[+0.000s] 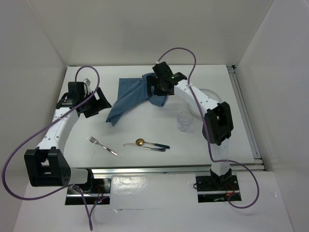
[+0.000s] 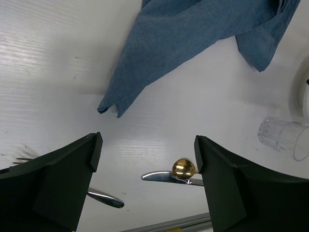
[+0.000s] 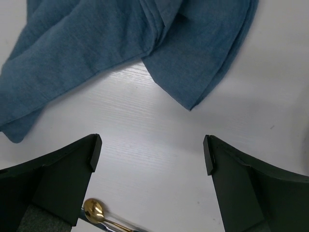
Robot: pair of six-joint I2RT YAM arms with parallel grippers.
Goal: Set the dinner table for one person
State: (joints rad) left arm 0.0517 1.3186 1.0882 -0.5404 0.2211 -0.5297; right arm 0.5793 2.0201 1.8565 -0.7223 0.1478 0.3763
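The white dinner table [image 1: 231, 140] holds a crumpled blue cloth placemat [image 1: 130, 96] at the middle back. A fork [image 1: 101, 145], a knife [image 1: 147, 147] and a gold spoon [image 1: 140, 142] lie near the front rail. A clear cup [image 1: 185, 121] stands right of centre. My left gripper [image 1: 99, 104] is open and empty, left of the cloth. In its wrist view the gripper [image 2: 147, 150] frames the spoon [image 2: 184, 167] and the knife [image 2: 159, 177]. My right gripper [image 1: 155, 91] is open and empty above the cloth's right part [image 3: 96, 43], over bare table [image 3: 152, 152].
A white plate [image 1: 212, 96] lies at the right, partly hidden under my right arm. A metal rail [image 1: 169, 169] runs along the near table edge. White walls close in the back and both sides. The cup also shows in the left wrist view [image 2: 282, 137].
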